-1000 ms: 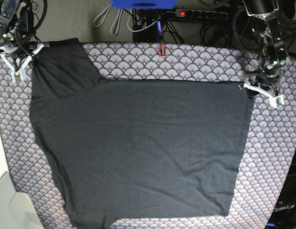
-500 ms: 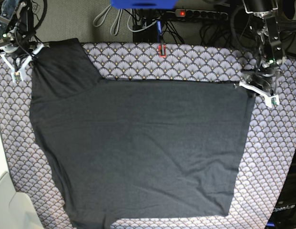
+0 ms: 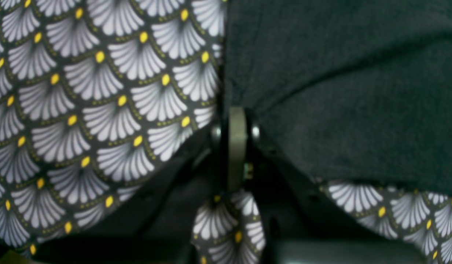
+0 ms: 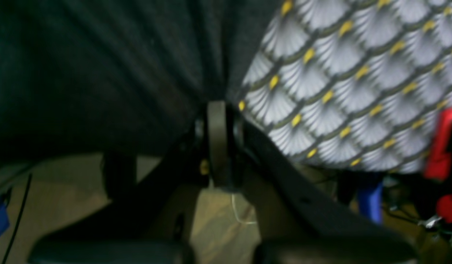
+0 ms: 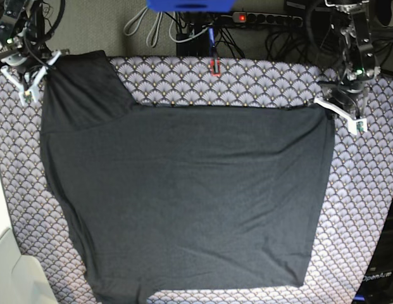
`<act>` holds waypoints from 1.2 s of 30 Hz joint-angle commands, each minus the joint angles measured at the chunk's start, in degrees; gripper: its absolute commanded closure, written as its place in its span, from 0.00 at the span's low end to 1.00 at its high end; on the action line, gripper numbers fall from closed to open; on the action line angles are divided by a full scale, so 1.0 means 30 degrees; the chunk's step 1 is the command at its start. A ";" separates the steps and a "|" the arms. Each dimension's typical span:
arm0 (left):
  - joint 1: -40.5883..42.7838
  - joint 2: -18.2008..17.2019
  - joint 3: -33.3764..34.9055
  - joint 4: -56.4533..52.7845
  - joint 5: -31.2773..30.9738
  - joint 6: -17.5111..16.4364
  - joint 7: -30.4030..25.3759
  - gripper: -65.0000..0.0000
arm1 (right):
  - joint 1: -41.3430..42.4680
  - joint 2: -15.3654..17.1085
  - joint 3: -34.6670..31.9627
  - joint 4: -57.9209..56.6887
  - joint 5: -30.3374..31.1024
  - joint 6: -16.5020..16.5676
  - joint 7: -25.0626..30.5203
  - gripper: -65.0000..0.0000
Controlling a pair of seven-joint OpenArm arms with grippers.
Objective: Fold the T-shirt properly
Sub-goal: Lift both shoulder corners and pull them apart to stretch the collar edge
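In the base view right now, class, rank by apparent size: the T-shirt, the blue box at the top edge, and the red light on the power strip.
1. T-shirt, by far the largest.
2. Blue box, though the frame cuts it off.
3. Red light, smallest.

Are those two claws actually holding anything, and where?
Yes. Both are shut on the T-shirt: the left gripper pinches its far corner on the base view's right, and the right gripper pinches the sleeve's edge at far left.
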 commanded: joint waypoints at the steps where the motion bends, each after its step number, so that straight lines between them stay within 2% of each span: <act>1: 0.0369 -0.0258 0.0041 0.0051 -0.0026 -0.0145 0.0927 0.99 | -0.0082 0.0139 0.0373 0.0415 0.0187 0.0128 0.0229 1.00; 15: 0.2831 -0.0785 -0.0017 0.2747 -0.0026 -0.0057 0.0927 0.99 | -0.0932 0.0051 0.2366 0.0767 0.0187 0.0128 0.0316 1.00; 20: 0.3564 -0.0638 -0.1424 0.3538 -0.0026 -0.0115 0.1074 0.99 | -0.1606 0.0051 0.2805 0.0796 0.0216 0.0128 0.0404 1.00; 22: 0.3739 -0.0638 -0.1834 0.3831 -0.0026 -0.0115 0.1748 0.99 | -0.1869 0.0051 0.2835 0.1119 0.0216 0.0128 0.0434 1.00; 25: 0.3769 -0.0638 -0.2449 0.4212 -0.0026 -0.0145 0.2686 0.99 | -0.2485 -0.0564 0.2835 0.2379 0.0216 0.0128 0.0434 1.00; 29: 0.3827 -0.0638 -0.2713 0.4740 -0.0055 -0.0145 0.2920 0.99 | -0.2924 -0.1179 0.2805 0.4049 0.0216 0.0128 0.0404 1.00; 36: 0.4560 -0.0668 -0.3065 0.6498 -0.0055 -0.0145 0.2949 0.99 | -0.2954 -0.1238 0.2835 0.4488 0.0216 0.0128 0.0404 1.00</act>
